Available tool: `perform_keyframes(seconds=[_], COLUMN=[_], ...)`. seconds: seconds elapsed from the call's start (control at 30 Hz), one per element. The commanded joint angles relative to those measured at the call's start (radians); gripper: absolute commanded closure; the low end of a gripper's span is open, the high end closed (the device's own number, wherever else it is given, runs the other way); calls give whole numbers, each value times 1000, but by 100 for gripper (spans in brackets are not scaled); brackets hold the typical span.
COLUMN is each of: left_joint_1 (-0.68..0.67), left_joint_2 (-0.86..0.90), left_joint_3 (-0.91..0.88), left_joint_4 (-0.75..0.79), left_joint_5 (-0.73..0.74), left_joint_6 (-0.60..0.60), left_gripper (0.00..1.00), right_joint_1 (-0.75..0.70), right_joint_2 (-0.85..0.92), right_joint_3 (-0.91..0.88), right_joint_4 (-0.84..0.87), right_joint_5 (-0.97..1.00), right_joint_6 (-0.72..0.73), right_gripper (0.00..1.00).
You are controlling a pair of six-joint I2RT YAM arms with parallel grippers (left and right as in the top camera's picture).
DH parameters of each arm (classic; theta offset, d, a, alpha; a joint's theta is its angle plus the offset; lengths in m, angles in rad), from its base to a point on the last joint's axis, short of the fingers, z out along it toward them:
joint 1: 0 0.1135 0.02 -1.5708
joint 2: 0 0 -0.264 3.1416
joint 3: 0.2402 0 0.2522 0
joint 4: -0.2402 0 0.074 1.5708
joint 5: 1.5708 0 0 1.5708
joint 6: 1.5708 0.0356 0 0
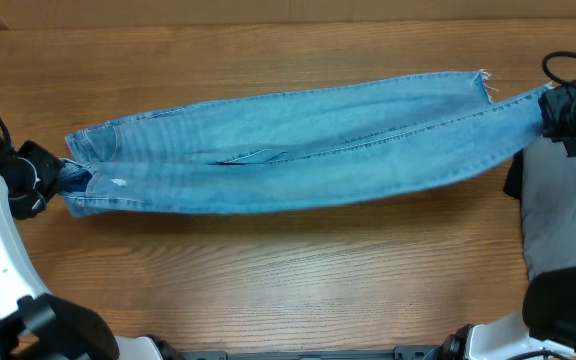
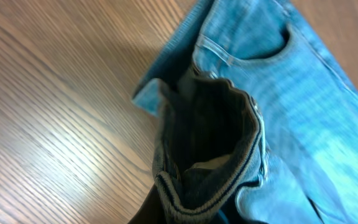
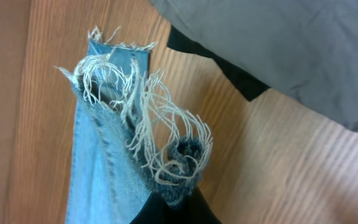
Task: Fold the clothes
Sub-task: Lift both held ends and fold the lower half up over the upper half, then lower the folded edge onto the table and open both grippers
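The light blue jeans (image 1: 288, 145) lie stretched lengthwise across the table, waist at the left, frayed hems at the right. My left gripper (image 1: 56, 178) is shut on the waistband (image 2: 204, 180), which bunches up in the left wrist view, a pocket showing above it. My right gripper (image 1: 558, 108) is shut on the hem of one leg, pulled taut to the right; in the right wrist view the frayed whitish threads (image 3: 166, 143) curl just above the fingers. The other leg's hem (image 1: 483, 82) lies free.
A grey cloth (image 1: 563, 210) lies at the right edge of the table, also in the right wrist view (image 3: 291, 43), with a dark piece under it. The wooden table (image 1: 288, 280) stretches in front of the jeans. Robot bases stand at the bottom corners.
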Motion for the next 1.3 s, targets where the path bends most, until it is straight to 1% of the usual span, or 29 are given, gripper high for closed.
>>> perform_keyframes(seconds=[0.0,0.33,0.5,0.67,0.87,1.07,1.27], left_joint_1=[-3,-46,-50,-73,-106,-108,-134], left_joint_2=[37,52,71,126,185,211,213], left_joint_3=[77,192,192,192,193,193,193], left_joint_4=[21,88,117,151,189,236,315], left_joint_5=[-95,-133,-132,-142,-261,-263,-265], left_joint_6=[-51,-77,-77,-76,-78,-81,-81], left_gripper=[96,96,96,96,96,96,96], right_joint_1=[0,16,39,60,78,81,85], right_joint_2=[87,226,258,284,301,340,349], right_joint_3=[43,165,168,168,168,171,171], right_joint_4=[21,24,69,97,121,147,171], right_joint_5=[13,13,13,10,10,10,10], right_joint_6=[17,16,19,68,78,79,119], right_gripper=[96,96,96,96,96,96,96])
